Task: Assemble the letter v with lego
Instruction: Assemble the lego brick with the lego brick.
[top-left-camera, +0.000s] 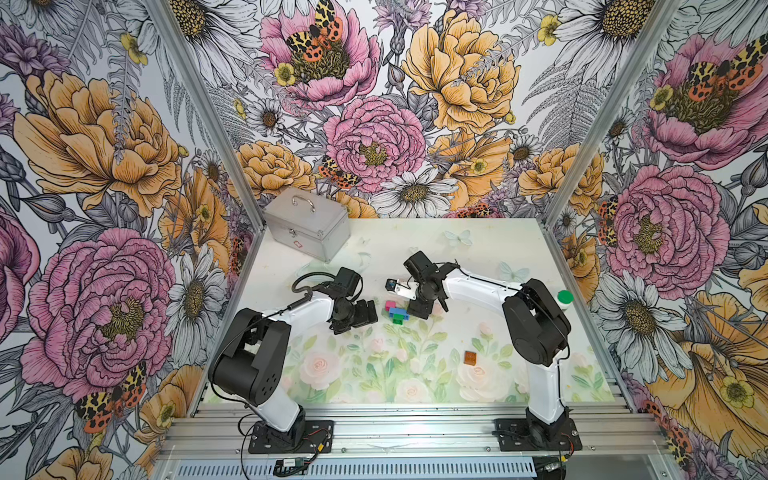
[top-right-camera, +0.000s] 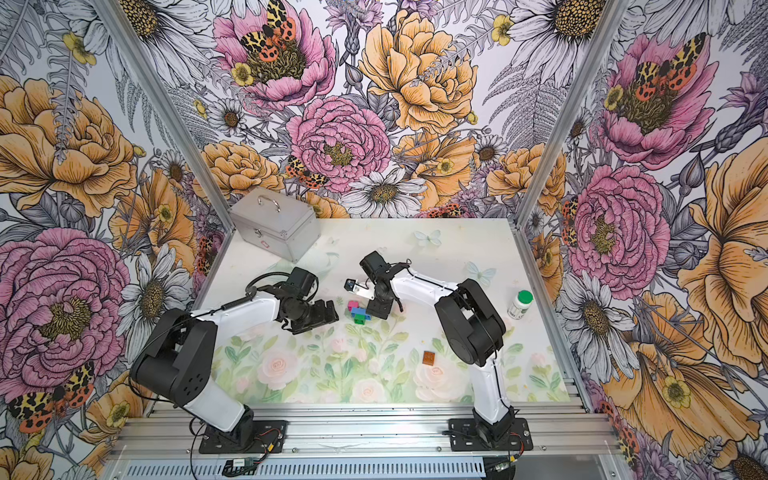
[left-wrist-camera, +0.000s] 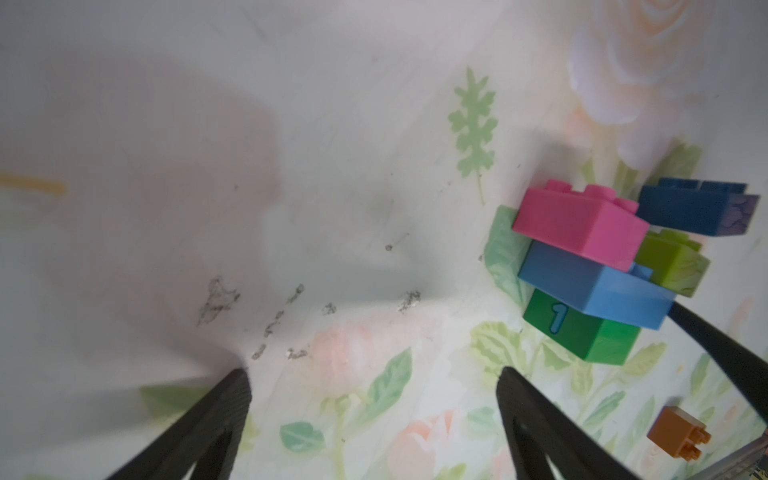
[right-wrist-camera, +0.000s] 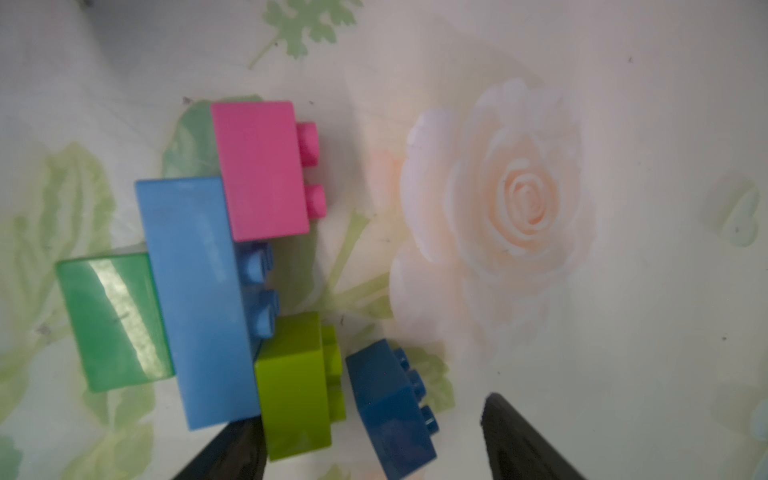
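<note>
R gripper (right-wrist-camera: 372, 409) spread, dark blue brick (right-wrist-camera: 386, 432) between the jaws, tilted just beside lime brick (right-wrist-camera: 295, 386) of the half-built letter v (right-wrist-camera: 195, 299). Prob light, stiff, slick, so I'd pinch its flat sides, not the studs. L gripper (left-wrist-camera: 372, 373) spread, empty.

A silver metal case (top-left-camera: 306, 224) with a carry handle sits at the far left corner of the desk (top-left-camera: 478, 245). A green-capped white bottle (top-right-camera: 521, 304) is near the right edge, well apart from the case. Bold floral wallpaper (top-left-camera: 374, 124) covers the surrounding walls.
</note>
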